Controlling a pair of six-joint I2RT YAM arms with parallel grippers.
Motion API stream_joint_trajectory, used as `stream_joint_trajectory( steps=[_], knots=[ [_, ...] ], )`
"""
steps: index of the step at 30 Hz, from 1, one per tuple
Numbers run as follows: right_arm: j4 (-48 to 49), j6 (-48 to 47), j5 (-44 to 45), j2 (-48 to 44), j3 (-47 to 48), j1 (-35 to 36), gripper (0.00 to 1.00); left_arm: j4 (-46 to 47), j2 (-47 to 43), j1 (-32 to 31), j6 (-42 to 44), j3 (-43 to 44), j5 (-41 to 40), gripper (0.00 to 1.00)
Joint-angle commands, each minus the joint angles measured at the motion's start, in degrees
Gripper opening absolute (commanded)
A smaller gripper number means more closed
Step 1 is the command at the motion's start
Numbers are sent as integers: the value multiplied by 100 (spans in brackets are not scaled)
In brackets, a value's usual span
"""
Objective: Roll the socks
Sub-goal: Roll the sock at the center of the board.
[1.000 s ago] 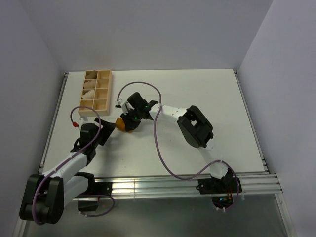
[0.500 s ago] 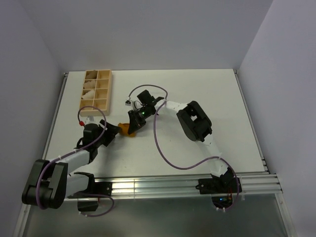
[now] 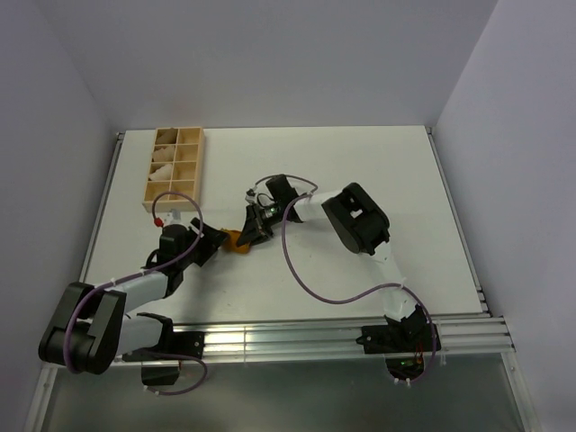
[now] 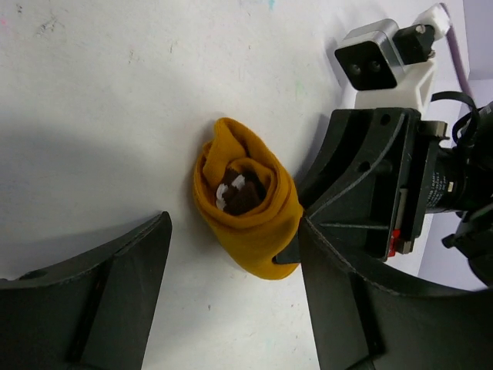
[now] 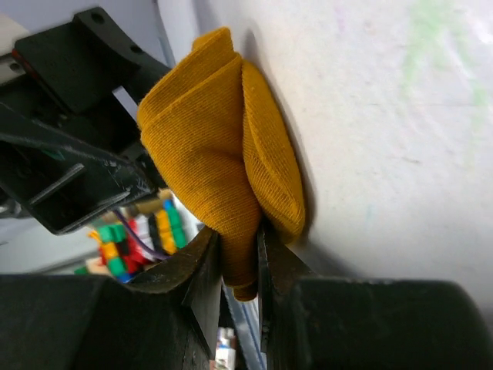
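Rolled sock (image 3: 236, 239) pinched mid-table, both claws at it.
Sock sits left of ctr in the top view, well in from every table (image 3: 360, 153) edge. Wooden tray (image 3: 175, 162) at upper left is well apart from it, and white tabletop stretches off to the right. R claw (image 5: 239, 264) is narrow, nipping a fold of sock fabric btwn its fingers. L claw (image 4: 235, 231) stands wide, straddling the roll w/ a gap on one side. Sock is mustard-orange, coiled into a fat bundle, w/ dark brown cuff and white marks showing in the core.
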Motion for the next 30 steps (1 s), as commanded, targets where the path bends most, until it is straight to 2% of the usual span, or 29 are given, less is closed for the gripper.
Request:
stream_joint_trajectory(
  steps=[1, 7, 16, 20, 30],
  knots=[
    [1130, 1244, 339, 75, -434, -16, 3, 3, 7, -94, -2, 113, -112, 73],
    [2607, 2484, 453, 23, -1040, -16, 3, 231, 332, -261, -81, 228, -156, 72],
    [3488, 3258, 664, -100, -1480, -8, 3, 364, 790, -420, -230, 421, -375, 71],
    [3393, 3189, 699, -153, -1480, 10, 5, 372, 789, -428, -327, 404, -613, 70],
    [2462, 2503, 919, -179, -1252, 186, 8, 574, 1361, -507, -503, 544, -604, 67]
  ],
)
